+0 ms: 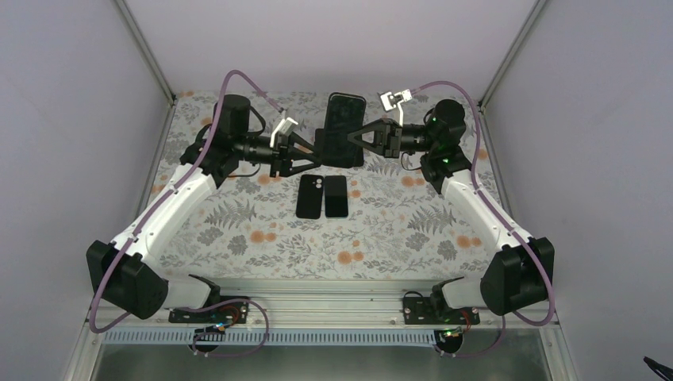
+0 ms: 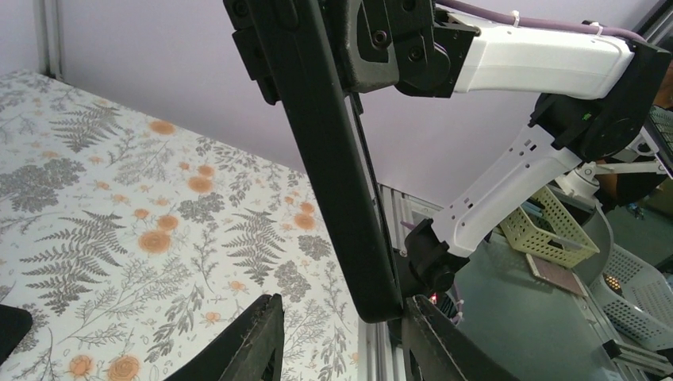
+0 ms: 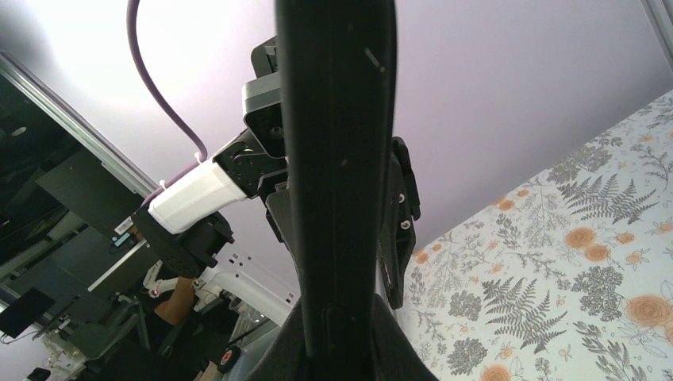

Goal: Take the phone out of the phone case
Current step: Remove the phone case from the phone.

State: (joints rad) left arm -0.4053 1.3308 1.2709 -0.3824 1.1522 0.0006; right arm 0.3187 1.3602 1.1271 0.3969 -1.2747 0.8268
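Near the far edge, the right gripper [image 1: 351,140] is pinching the raised phone [image 1: 346,115]; the left gripper [image 1: 319,153] is hanging spread around it.

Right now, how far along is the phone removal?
Done: the cased phone is held above the table. In hand: jaws of the right arm clamp its edge; jaws of the left arm straddle it, open. Left: pulling phone from case; whether that has begun is unclear.

The phone [image 3: 337,159] is cut off by the top edge (right wrist view), perhaps cased.
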